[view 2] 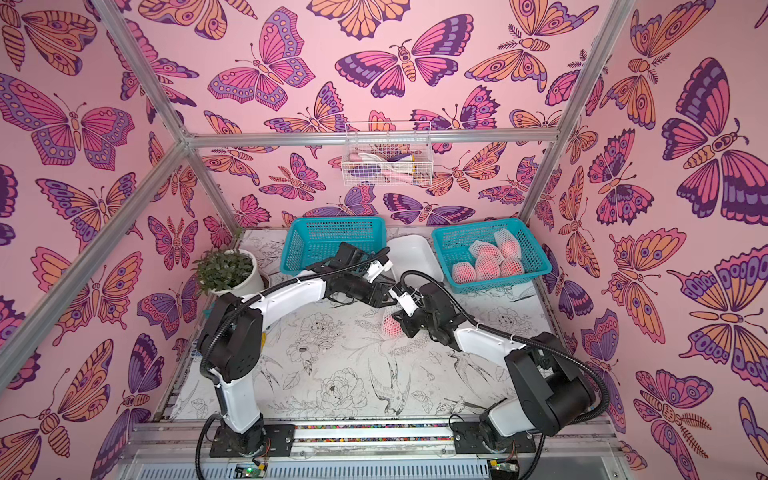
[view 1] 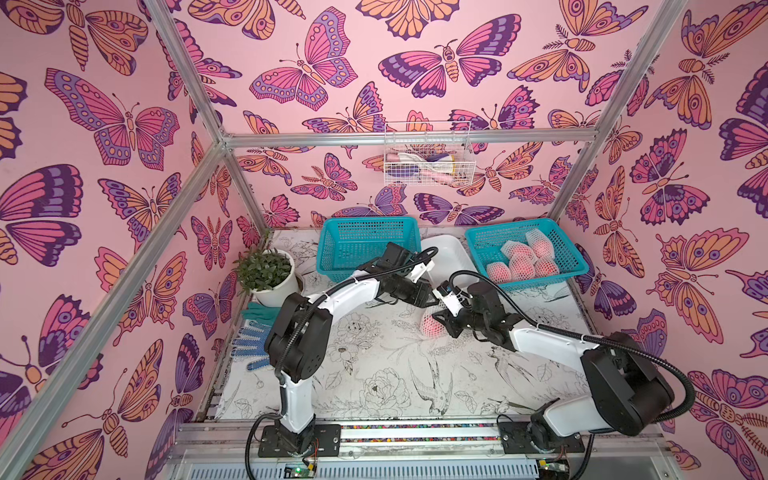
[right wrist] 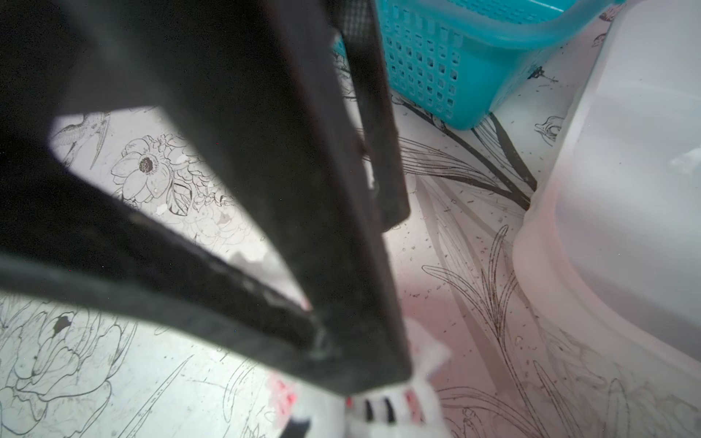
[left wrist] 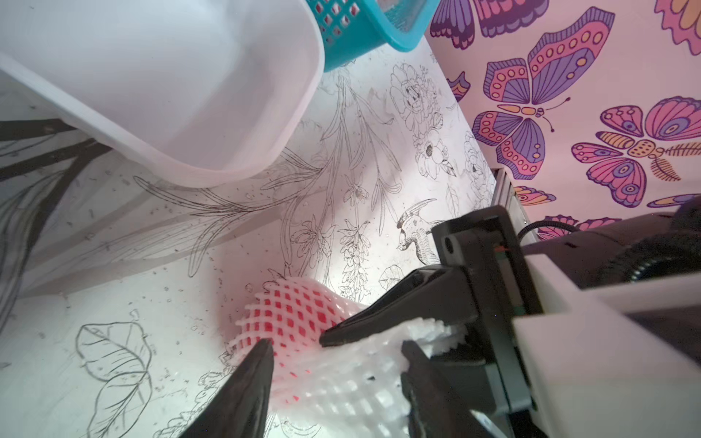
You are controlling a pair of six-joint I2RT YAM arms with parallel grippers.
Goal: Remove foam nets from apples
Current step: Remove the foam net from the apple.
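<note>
I see the white tabletop (view 1: 374,365), printed with line-drawn flowers and birds, filling the floor of the cell. At its back on the robot's right stands a teal perforated plastic basket (view 1: 536,283) holding five netted apples (view 1: 521,266). They look pale pink under white mesh and are piled touching one another. A second teal basket (view 1: 365,249) stands at the back left, and a smooth white plastic tray (view 1: 446,253) lies between the two.

Mid-tabletop, a sixth small red apple (left wrist: 288,318) lies in its white diamond-holed foam net (left wrist: 341,383). Red shows through the holes at one end, while the other end of the sleeve stretches out loose and white.

The right arm (view 1: 540,336) has its jaws pinched together on that loose end, with foam bunched beside the tips. The left arm (view 1: 357,291) has its jaws parted, with a black finger (left wrist: 246,386) on either side of the sleeve. I cannot tell whether they touch it.
</note>
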